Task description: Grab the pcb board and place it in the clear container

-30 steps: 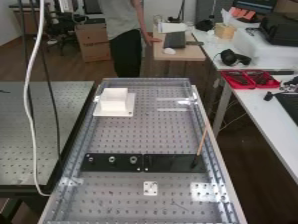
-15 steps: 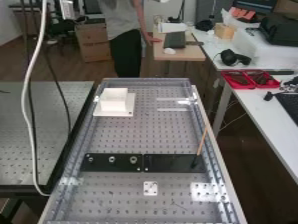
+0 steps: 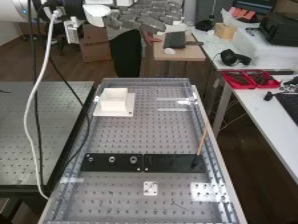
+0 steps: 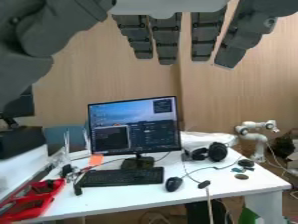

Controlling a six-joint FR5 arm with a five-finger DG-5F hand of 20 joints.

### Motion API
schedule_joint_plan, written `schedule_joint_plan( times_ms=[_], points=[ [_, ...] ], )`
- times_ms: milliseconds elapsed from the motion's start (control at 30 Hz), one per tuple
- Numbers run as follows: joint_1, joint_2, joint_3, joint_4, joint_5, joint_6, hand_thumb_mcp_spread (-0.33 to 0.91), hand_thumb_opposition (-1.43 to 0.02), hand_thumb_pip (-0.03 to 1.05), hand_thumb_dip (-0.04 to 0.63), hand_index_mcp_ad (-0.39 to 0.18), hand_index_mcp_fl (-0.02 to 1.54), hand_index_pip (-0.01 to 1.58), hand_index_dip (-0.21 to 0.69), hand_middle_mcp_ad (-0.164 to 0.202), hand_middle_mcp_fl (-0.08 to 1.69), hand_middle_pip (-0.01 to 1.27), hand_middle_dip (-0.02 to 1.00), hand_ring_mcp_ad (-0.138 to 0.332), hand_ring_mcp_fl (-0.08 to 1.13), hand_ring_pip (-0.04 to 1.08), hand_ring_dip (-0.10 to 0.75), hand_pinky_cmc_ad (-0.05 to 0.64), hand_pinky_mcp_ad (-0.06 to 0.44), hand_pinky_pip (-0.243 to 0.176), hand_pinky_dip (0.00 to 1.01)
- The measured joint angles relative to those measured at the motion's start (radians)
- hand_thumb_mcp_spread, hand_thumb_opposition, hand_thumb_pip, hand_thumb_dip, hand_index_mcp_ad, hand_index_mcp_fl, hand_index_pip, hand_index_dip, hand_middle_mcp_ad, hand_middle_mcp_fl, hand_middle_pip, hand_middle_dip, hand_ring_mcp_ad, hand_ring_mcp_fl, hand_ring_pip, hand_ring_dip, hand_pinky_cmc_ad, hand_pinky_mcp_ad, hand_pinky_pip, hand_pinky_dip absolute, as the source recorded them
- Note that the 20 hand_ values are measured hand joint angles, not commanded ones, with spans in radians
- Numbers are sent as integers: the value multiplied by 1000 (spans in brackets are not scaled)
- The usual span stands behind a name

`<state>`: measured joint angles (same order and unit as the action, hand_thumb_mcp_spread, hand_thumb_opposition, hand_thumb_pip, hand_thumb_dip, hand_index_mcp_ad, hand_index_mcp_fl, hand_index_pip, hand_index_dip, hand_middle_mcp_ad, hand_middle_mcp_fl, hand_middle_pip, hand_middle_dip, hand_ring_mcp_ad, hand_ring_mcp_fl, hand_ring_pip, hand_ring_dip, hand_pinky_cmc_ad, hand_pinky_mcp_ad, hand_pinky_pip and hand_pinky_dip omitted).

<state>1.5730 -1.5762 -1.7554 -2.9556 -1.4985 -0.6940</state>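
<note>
At the top of the high view is the hand (image 3: 148, 18), high above the bench, its grey fingers spread and holding nothing. The hand (image 4: 166, 40) hangs in the wrist view with long straight fingers and the thumb apart from them. On the perforated bench (image 3: 149, 135), a small pale square plate (image 3: 150, 188) with holes lies near the front; I cannot tell whether it is the pcb board. A white box (image 3: 114, 101) stands on a white base at the far left. I cannot make out a clear container for certain.
Two black plates (image 3: 110, 161) lie across the bench, with a thin brown stick (image 3: 201, 142) leaning at their right end. Metal rails line the sides. Cables hang at left. A side table holds red trays (image 3: 249, 79); the wrist view faces a monitor (image 4: 134, 125) on a desk.
The arm and hand have come into the high view from the upper left, high above the bench. The dark cable has swung right, over the bench's left edge. The things on the bench have not moved.
</note>
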Motion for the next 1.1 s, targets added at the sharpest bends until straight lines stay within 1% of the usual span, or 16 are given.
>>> schedule_joint_plan(
  times_ms=[233,267,300,367,467,500,567,600,700,733,800,933,967,1000,1067,1100],
  points=[
    [-3,-19,-65,60,43,11,202,-606,166,0,73,21,72,202,127,2,131,93,199,16,89,12,312,215,-112,290],
    [-4,-24,-76,71,53,14,206,-618,176,0,73,21,72,202,131,2,131,93,199,16,89,12,312,215,-112,290],
    [-3,-30,-87,83,66,14,215,-614,222,7,73,24,72,202,133,2,131,93,202,16,89,12,309,215,-112,291],
    [-3,-39,-100,100,85,9,236,-614,241,7,70,21,72,201,133,2,131,93,199,16,89,12,309,215,-112,291],
    [-2,-56,-123,132,116,1,241,-618,253,9,38,42,89,201,136,3,131,93,199,16,89,12,309,215,-112,307],
    [-2,-59,-128,139,122,0,265,-623,269,7,26,42,87,195,136,3,131,96,199,12,89,12,312,215,-112,309],
    [-3,-76,-156,178,147,-3,286,-630,295,3,23,40,87,195,138,3,127,96,199,12,89,12,309,215,-112,309],
    [-4,-84,-166,192,156,-7,290,-635,302,16,10,38,86,192,138,0,126,93,199,12,87,12,309,216,-112,309],
    [-5,-107,-193,233,182,-24,340,-660,316,21,-7,96,101,175,138,3,131,112,202,14,89,12,309,216,-110,309],
    [-6,-111,-197,240,186,-26,340,-661,319,33,-7,106,98,173,138,3,131,112,199,10,89,12,307,215,-106,307],
    [-11,-133,-215,272,203,-33,356,-661,319,31,-24,134,101,171,136,3,131,112,202,5,89,12,307,208,-110,311],
    [-20,-163,-231,306,220,-30,405,-674,321,38,-37,176,101,169,136,2,126,113,202,5,89,12,305,195,-110,304],
    [-23,-172,-234,314,225,-27,405,-674,328,51,-40,183,101,169,136,2,129,113,202,5,89,12,304,199,-106,304],
    [-26,-183,-238,325,231,-24,415,-674,332,47,-40,192,103,169,138,2,131,124,202,5,89,12,304,201,-106,288],
    [-30,-198,-241,342,239,-20,433,-677,332,52,-40,218,145,169,138,5,131,124,199,5,89,12,304,187,-110,265],
    [-33,-209,-242,351,243,-19,429,-679,328,63,-45,223,178,169,127,7,131,124,197,5,89,14,304,183,-106,253]
  ],
)
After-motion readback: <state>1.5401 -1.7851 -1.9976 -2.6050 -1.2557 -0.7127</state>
